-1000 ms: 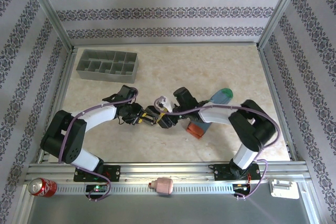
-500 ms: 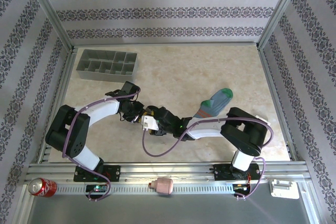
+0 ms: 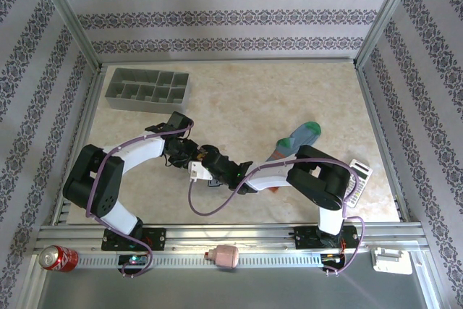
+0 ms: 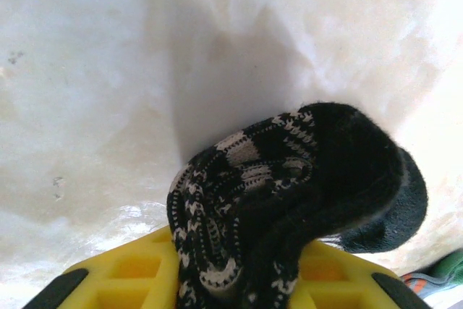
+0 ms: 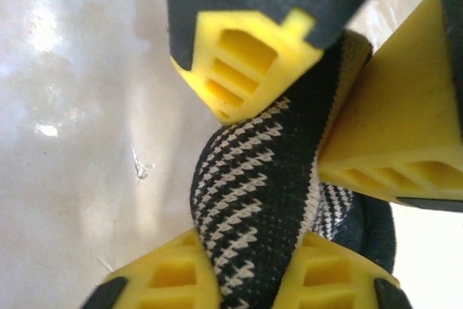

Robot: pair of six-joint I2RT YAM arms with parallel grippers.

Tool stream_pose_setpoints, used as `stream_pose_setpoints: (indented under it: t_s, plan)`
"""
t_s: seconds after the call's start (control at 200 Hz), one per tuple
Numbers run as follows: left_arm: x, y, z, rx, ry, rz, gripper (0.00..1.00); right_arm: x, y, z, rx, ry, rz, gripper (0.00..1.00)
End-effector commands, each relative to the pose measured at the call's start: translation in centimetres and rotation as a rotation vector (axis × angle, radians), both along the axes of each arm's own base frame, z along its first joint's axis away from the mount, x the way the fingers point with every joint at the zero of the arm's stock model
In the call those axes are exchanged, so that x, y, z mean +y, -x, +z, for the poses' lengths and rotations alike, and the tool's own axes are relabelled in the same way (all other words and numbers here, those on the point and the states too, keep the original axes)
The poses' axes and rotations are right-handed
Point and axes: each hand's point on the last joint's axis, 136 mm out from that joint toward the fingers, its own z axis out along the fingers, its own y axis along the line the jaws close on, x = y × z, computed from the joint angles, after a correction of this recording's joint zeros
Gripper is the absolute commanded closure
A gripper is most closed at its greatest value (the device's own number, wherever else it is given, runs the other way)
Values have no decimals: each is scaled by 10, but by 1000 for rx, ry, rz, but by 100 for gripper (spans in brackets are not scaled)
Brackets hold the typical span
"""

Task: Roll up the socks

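Black patterned sock (image 4: pixel 289 193), partly rolled, is clamped by left gripper (image 4: pixel 239 276) and right gripper (image 5: pixel 246 280); blue-grey sock (image 3: pixel 296 139) is left unrolled.

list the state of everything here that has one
black sock, bunched up, pinched between both claws
blue-grey sock, lying unrolled, ungripped
left claw, shut on the black sock
right claw, shut on the black sock
soda can, lying on its side

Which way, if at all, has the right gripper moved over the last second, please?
Yes: the right gripper has moved left, now almost in line with the right end of the grey organiser tray.
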Motion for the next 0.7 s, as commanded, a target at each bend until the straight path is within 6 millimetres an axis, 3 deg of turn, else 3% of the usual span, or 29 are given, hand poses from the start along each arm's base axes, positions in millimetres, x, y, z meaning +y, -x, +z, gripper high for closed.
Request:
stream_pose_setpoints:
  t_s: [0.0,0.225,0.465,0.694]
  plan:
    - [24,43,-16,160,-116,-4,65,-19,17,-37,139,84,-21,99]
    - [31,16,26,0,-89,52,35,-46,33,-56,378,10,-105,100]
    - [39,0,45,-96,-42,116,31,-56,47,-64,675,-112,-132,100]
    - [25,-12,50,-194,35,88,33,-64,52,-75,953,-207,-231,100]
